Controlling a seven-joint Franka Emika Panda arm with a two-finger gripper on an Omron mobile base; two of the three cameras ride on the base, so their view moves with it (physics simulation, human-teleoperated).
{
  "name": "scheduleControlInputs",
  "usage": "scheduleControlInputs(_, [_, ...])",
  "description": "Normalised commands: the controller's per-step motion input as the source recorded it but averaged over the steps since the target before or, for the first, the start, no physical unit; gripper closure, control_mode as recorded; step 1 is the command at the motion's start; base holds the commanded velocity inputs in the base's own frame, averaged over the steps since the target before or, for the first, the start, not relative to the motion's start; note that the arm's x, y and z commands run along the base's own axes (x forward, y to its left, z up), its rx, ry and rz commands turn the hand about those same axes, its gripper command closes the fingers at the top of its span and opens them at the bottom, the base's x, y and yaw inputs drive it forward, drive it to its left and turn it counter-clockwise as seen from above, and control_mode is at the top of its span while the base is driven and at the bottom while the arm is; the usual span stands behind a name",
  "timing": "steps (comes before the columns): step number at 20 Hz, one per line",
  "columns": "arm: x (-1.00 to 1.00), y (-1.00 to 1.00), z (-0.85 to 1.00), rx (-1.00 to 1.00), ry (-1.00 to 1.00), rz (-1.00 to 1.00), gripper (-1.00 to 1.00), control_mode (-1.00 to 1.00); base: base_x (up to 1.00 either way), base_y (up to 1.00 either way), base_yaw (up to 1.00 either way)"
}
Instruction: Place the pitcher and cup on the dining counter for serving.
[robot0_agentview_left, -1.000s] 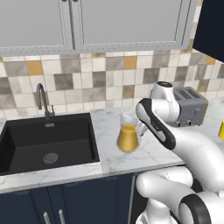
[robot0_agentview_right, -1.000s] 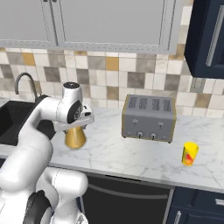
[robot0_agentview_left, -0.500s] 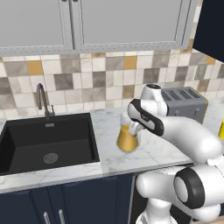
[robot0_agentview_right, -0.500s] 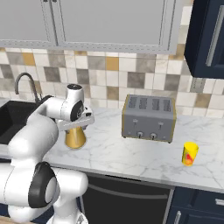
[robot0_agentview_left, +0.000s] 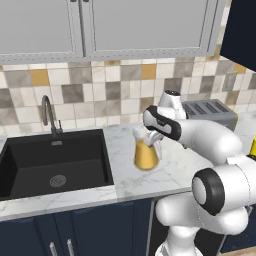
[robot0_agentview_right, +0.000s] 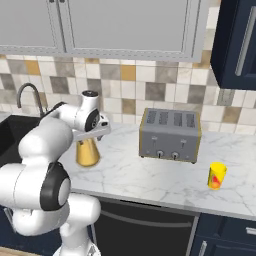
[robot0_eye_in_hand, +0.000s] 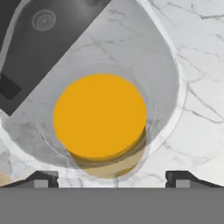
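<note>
1. My gripper (robot0_agentview_left: 150, 136) hangs at the centre of the left base view, beside the pitcher's rim.
2. The jaws stand spread wide and hold the pitcher. In the hand view the two dark tips sit at the bottom edge, one lower left and one lower right, with the pitcher's (robot0_eye_in_hand: 100, 118) rim spanning the gap between them.
3. The pitcher hangs from my gripper, slightly tilted and barely off the marble worktop (robot0_agentview_left: 175, 165), just right of the black sink (robot0_agentview_left: 50, 162) and left of the toaster (robot0_agentview_left: 210, 112). In the right base view it shows at centre left, its amber base (robot0_agentview_right: 87, 152) below my hand.
4. The relation that matters: its long axis runs close to vertical, so from above I see an amber disc ringed by clear glass, a little up and left of frame centre.
5. I judge the next move to be carrying the pitcher to the dining counter. I cannot make out the handle in the hand view, so I cannot say which way it points.
6. The cup (robot0_agentview_right: 216, 175) stands well apart, at the lower right of the right base view, beyond the toaster (robot0_agentview_right: 169, 135); it waits its turn.
</note>
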Motion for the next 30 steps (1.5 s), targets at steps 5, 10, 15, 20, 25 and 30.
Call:
scheduleControlInputs(5, [0.05,0.02,-0.25,0.00,-0.03,0.00,1.00,-1.00,0.00,0.00,0.00])
scheduleControlInputs(10, [-0.09,0.00,-0.09,0.00,-0.01,0.00,1.00,-1.00,0.00,0.00,0.00])
scheduleControlInputs(15, [-0.51,0.00,0.01,0.02,-0.14,0.00,1.00,-1.00,0.00,0.00,0.00])
scheduleControlInputs(20, [-0.67,0.00,0.25,0.07,-0.27,-0.10,1.00,-1.00,0.00,0.00,0.00])
scheduleControlInputs(25, [-0.56,-0.03,0.55,0.13,-0.26,-0.21,1.00,-1.00,0.00,0.00,0.00])
scheduleControlInputs(30, [-0.42,-0.24,0.83,0.16,-0.09,-0.27,1.00,-1.00,0.00,0.00,0.00])
